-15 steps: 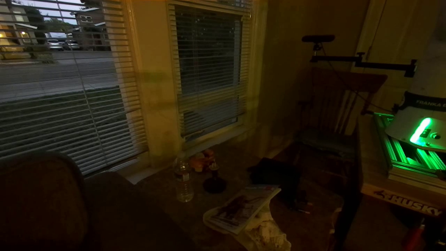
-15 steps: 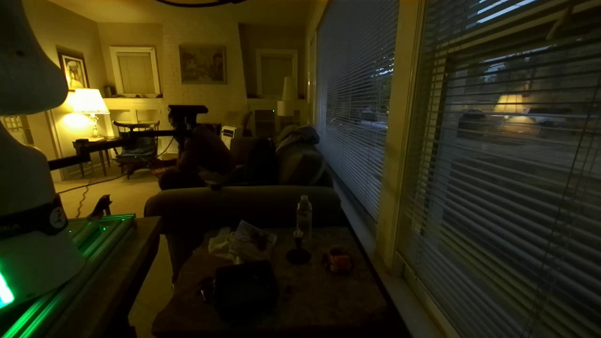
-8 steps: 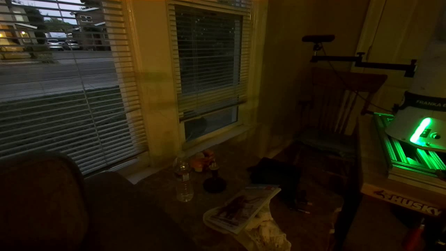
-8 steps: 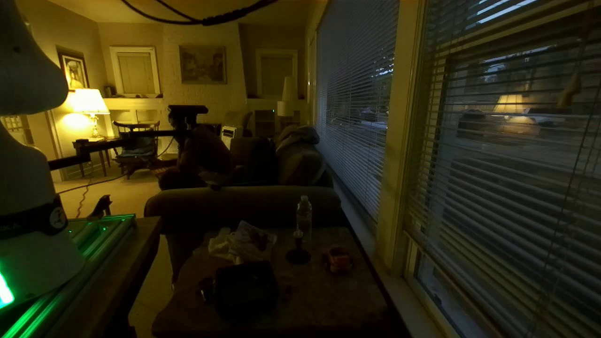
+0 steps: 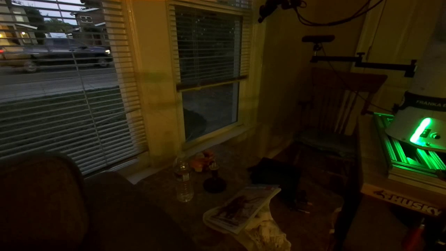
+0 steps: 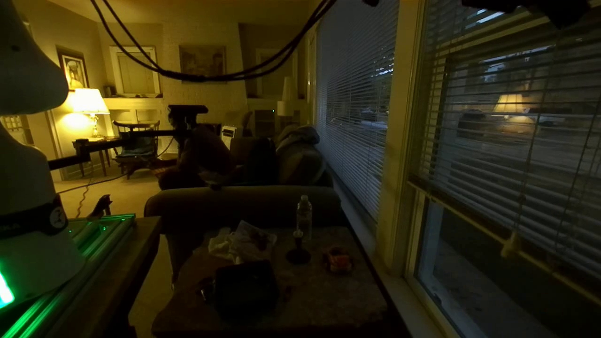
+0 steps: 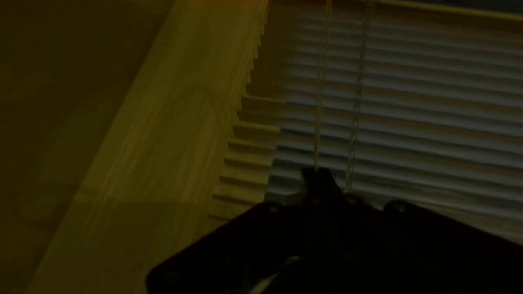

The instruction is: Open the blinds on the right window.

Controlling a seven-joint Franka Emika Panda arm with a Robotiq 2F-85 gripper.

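The right window (image 5: 213,109) has a cream frame and dark glass. Its pale grey blinds (image 5: 209,52) cover the upper part, with the bottom rail about midway up and bare glass below. The blinds (image 6: 488,159) also hang partly raised in an exterior view, where a pull cord ends in a tassel (image 6: 512,245) near the rail. In the wrist view, my gripper (image 7: 316,172) is shut on the thin pull cord (image 7: 320,102), in front of the blinds (image 7: 416,106). The dark gripper (image 5: 266,14) is only partly seen at the top edge in both exterior views.
A side table holds a water bottle (image 5: 184,181), an orange toy (image 5: 202,161), a dark candlestick (image 5: 214,183), a magazine (image 5: 242,207) and a black box (image 6: 246,288). A sofa (image 6: 244,202) stands beside it. Arm cables (image 6: 202,77) hang in an exterior view.
The blinds' bottom rail has risen from near the sill to about mid-window. The tassel and arm cables have come down, and the gripper has entered the top of both exterior views.
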